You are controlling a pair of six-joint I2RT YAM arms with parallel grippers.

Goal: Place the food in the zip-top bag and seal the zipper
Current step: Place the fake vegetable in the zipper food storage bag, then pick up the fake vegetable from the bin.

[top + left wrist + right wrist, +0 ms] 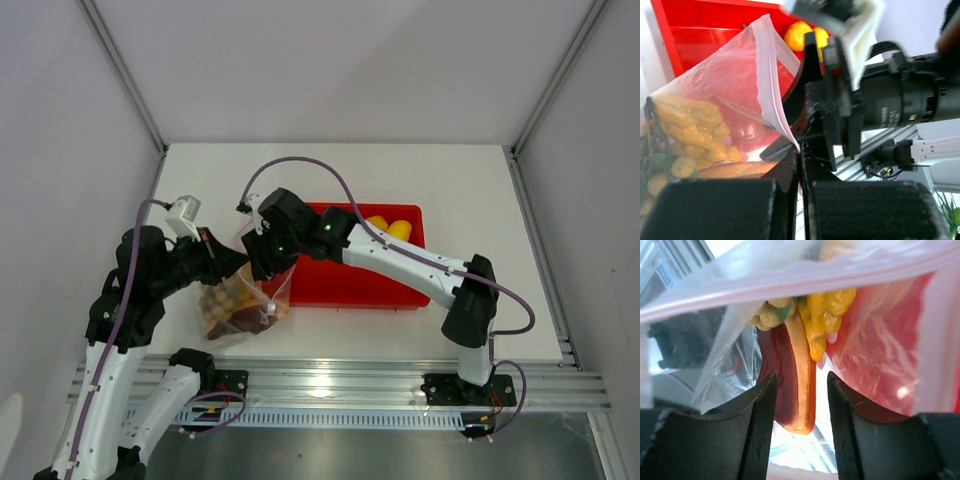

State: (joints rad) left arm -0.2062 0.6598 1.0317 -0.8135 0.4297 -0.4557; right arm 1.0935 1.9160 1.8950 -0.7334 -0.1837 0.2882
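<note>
White table [480, 180]; red tray [350, 285] at centre. Zip-top bag [235, 305] beside tray's left end, mouth edge pinched in left gripper [800, 165]. Right gripper [800, 390] at mouth, jaws narrowly apart, apparently empty. Bagged: tan fruit bunch [222, 297], orange chunks [832, 310], red-brown stick [792, 375]. Two yellow fruits [390, 228] in tray, unbagged; zipper [790, 282] unsealed.

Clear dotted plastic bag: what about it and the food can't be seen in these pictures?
- Top view: the clear pink-dotted plastic bag's mouth is hidden beneath the left gripper and right gripper.
- Right wrist view: plastic film blurs whether its fingers touch the long red-brown stick.
- Left wrist view: the bag's bottom is hidden behind that gripper's black pads.
</note>
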